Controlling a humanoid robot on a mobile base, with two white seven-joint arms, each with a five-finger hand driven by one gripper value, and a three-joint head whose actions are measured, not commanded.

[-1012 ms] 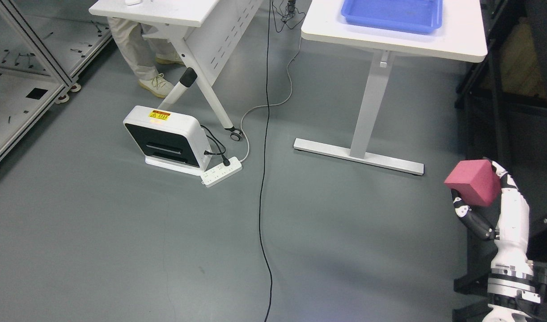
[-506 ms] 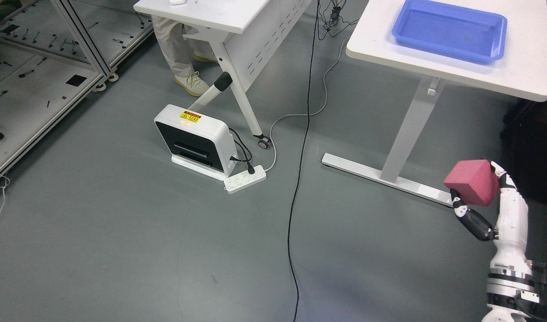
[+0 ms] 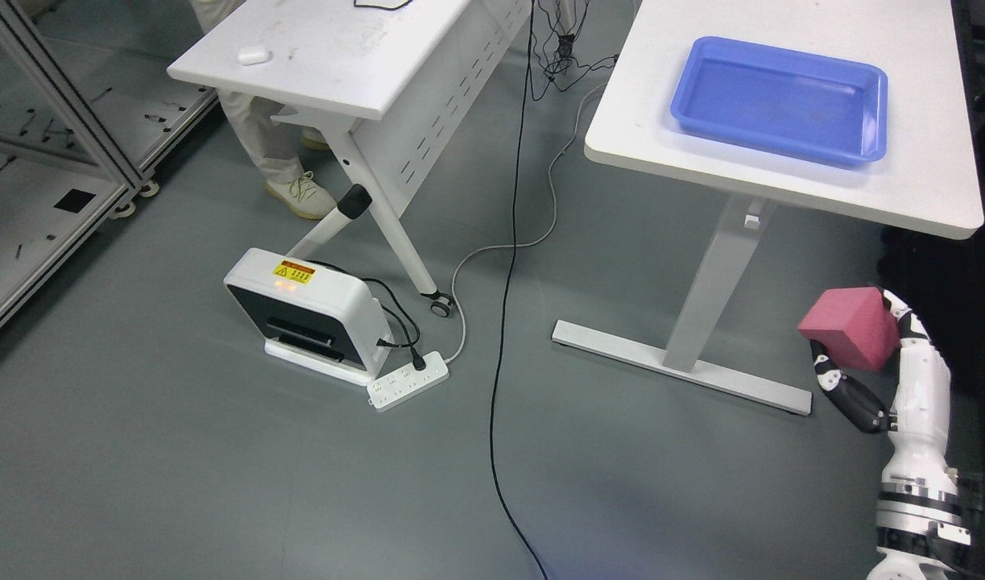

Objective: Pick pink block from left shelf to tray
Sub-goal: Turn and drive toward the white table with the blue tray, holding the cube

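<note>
Right now the right robot hand grips the pink block, fingers wrapped under and behind it, thumb low at the front; block is carried in the air over the floor, low at frame right, well apart from the blue tray. Tray sits empty on the white worktop, up and left of the block. Left arm not in view. Step in hand, as I judge it: transport to the tray. To do it well: keep the wrap tight and the block level while the base closes in, raise the block above the worktop edge before reaching in, so it clears the near rim, then lower to the tray middle and only then let go. Watch the worktop leg and floor cable when driving.
</note>
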